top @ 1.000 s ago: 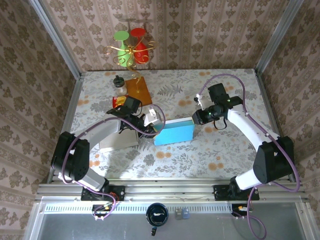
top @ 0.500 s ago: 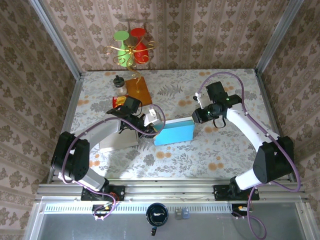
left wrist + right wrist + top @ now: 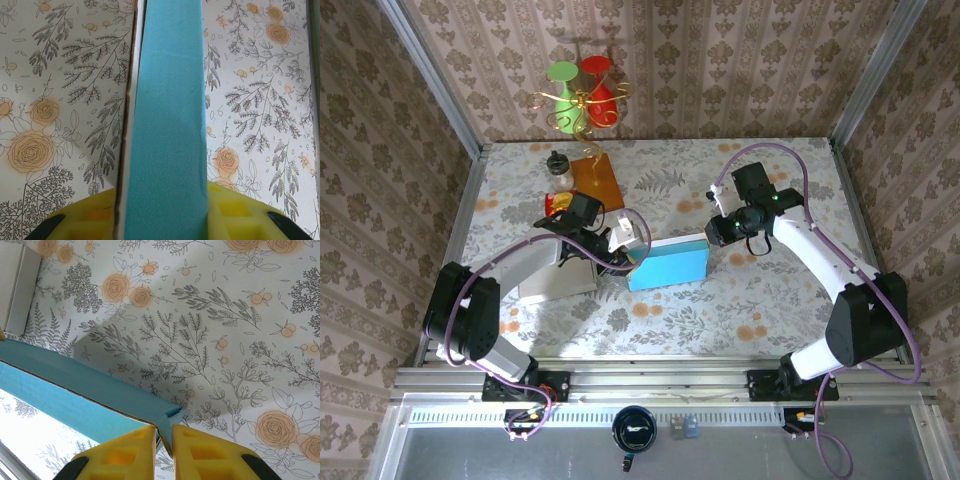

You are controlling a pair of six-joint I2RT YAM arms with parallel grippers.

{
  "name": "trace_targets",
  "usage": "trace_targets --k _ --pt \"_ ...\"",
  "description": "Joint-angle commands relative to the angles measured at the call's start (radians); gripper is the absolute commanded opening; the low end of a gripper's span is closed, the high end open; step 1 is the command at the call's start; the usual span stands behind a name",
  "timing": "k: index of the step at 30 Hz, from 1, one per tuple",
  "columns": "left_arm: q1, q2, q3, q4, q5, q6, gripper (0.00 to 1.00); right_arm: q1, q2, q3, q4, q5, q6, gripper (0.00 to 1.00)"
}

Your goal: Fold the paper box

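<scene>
The left gripper [image 3: 162, 220] clamps one end of the box [image 3: 668, 265], apparently light, crease-prone card, while the right gripper [image 3: 164, 440] pinches its opposite corner, both sensible edge holds.

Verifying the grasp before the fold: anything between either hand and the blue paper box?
Nothing visible. The left hand clamps the paper box at its left end; the right hand pinches the flap at its right end.

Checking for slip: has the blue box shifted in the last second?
No. The blue box keeps its place, below and right of the orange board.
</scene>
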State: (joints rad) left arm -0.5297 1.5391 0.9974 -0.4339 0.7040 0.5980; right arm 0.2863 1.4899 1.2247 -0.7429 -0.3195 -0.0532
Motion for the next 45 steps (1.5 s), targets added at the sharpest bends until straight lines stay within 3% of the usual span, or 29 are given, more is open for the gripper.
trace_targets --k 1,7,12,20,31,45 --pt "-0.005 0.009 0.022 0.009 0.031 -0.01 0.2 0.006 0.012 0.013 -0.018 0.022 -0.007 0.16" --pt "-0.006 0.01 0.022 0.012 0.03 -0.014 0.2 0.011 0.007 0.007 -0.014 0.046 -0.005 0.16" --pt "-0.007 0.009 0.021 0.022 0.024 -0.025 0.19 0.027 -0.012 0.013 0.004 0.067 0.013 0.0" --pt "-0.01 0.007 0.012 0.092 -0.017 -0.104 0.15 0.084 -0.04 0.006 0.032 0.146 0.134 0.0" --pt "-0.019 0.008 0.004 0.131 -0.101 -0.142 0.15 0.119 -0.067 -0.046 0.11 0.12 0.358 0.0" --pt "-0.013 0.02 -0.001 0.156 -0.094 -0.18 0.16 0.131 -0.091 -0.154 0.179 0.175 0.306 0.0"
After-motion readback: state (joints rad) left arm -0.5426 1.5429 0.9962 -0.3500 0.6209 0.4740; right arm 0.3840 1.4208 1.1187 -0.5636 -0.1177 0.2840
